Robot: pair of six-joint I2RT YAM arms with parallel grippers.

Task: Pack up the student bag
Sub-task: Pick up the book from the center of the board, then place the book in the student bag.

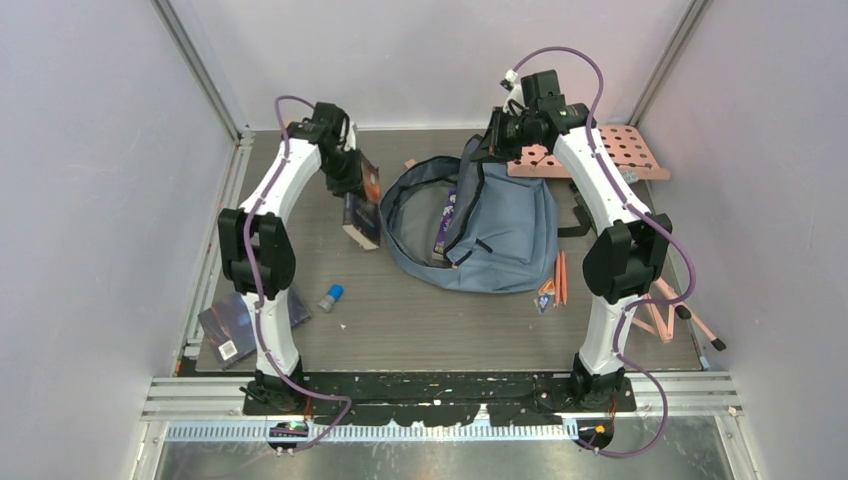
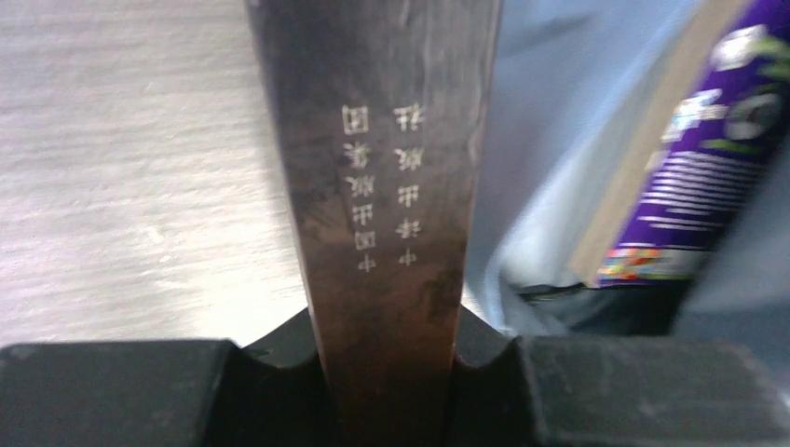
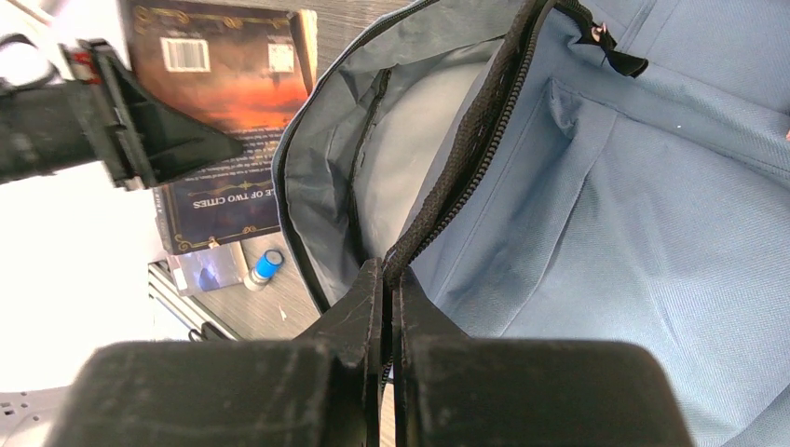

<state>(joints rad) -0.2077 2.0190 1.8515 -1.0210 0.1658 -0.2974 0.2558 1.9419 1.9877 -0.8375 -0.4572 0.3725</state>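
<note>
The left gripper (image 2: 391,358) clamps a dark brown hardback book (image 2: 387,186) upright just left of the large grey-blue fabric backpack (image 1: 510,225), mid-table, whose mouth the right gripper (image 3: 385,289) pinches open by its zipper edge (image 3: 466,140).

Two columns of small pale Chinese characters run down the spine of the dark brown book (image 2: 387,214) in the middle of the left wrist view. They stand upside down and seem to read 中国出版集团 and 中译出版社. At the right edge, the glossy purple book (image 2: 708,140) inside the grey-blue fabric student bag (image 2: 540,130) carries white print too blurred to read.

In the upper left of the right wrist view, an orange-brown book cover (image 3: 233,98) bears a white barcode label (image 3: 185,54); its digits are too small to read. Just below, a dark navy cover with a gold border (image 3: 219,219) shows, upside down, "LE OF TWO CITIES".

At the lower left of the top view, a dark flat book (image 1: 240,318) on the grey tabletop (image 1: 420,320) has a white barcode sticker (image 1: 228,349).
</note>
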